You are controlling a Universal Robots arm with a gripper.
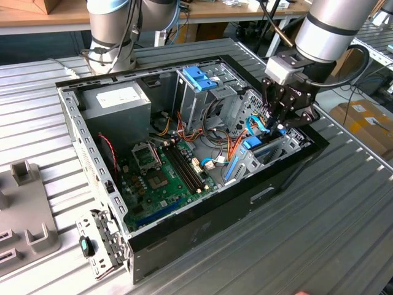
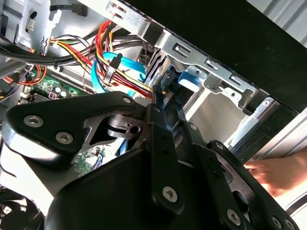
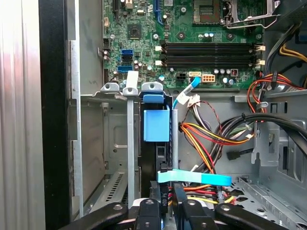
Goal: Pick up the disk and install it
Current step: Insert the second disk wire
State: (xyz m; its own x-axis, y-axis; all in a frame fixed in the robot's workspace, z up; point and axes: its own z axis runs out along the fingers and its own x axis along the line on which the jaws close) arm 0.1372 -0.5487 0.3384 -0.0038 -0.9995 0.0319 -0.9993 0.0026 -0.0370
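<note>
1. In the first wrist view the gripper [image 3: 165, 211] sits nearest the camera. Its black fingers [image 3: 154, 203] are drawn narrow around the back end of the disk [image 3: 156, 143], which stands on edge between them.

2. The disk is already partly down in a slot of the lower drive bay [image 3: 129, 143], just inside the front wall of the computer case [image 1: 202, 236]. Its light blue side rail [image 3: 156, 125] faces the camera and lies against the bay's upright metal guide. Holding it edge-on probably lets the rails run along those guides.

3. A light blue flat data cable [image 3: 194, 178] crosses just beside the fingers, and a bundle of red, yellow and orange power wires [image 3: 201, 139] hangs close by, free of the slot.

4. In the second wrist view a person's hand [image 2: 278, 175], blurred, shows outside the case by its black front panel.

5. Farther in, the green motherboard [image 3: 192, 28] lies flat on the case floor, with its black memory slots [image 3: 211, 52] running crosswise beyond the bay's end.

6. In the exterior view the arm comes down over the case's front corner. Beyond it stand the upper drive cage with its blue latch [image 1: 199, 77] and the grey power supply [image 1: 116, 101] in the rear corner. The case rests on a ribbed metal tabletop [image 1: 344, 203].
</note>
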